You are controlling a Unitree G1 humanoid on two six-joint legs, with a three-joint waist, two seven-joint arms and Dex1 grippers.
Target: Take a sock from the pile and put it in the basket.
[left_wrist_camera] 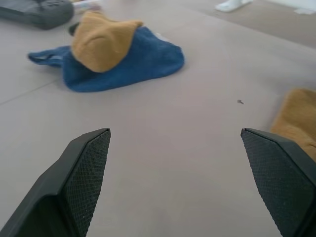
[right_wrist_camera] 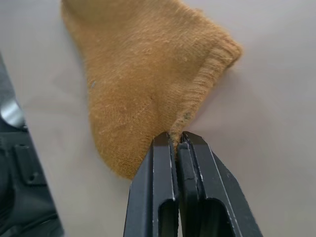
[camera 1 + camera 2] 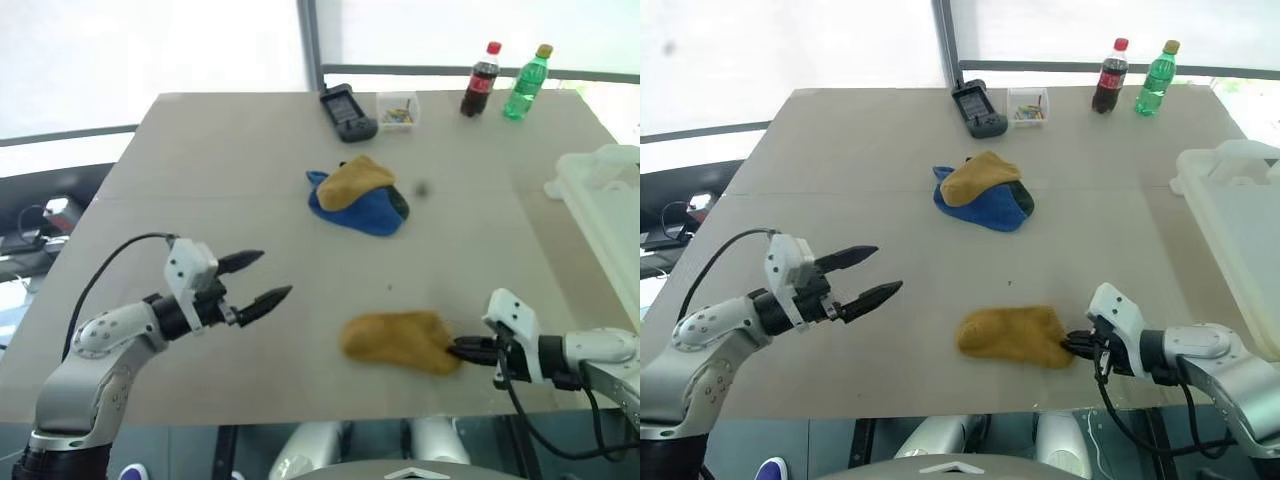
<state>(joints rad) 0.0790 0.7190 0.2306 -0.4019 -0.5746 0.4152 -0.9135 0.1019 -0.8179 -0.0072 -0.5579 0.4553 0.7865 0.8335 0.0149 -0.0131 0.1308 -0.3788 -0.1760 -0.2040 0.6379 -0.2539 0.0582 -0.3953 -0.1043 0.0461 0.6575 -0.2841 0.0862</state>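
One sock (image 3: pixel 398 341) out of pile (image 3: pixel 360 195), pinched by your right gripper (image 3: pixel 462 350); left gripper (image 3: pixel 262 280) spread, moving. Basket (image 3: pixel 610 200) drop remains.

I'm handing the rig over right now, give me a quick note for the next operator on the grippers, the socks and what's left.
Right gripper: shut on the edge of a mustard sock, which lies on the table near the front edge, apart from the pile.
Left gripper: open, empty, above the table left of that sock.
Basket: at the table's right side.
Done: sock pulled from the pile and gripped.
Left: carry it right to the basket and drop it in.
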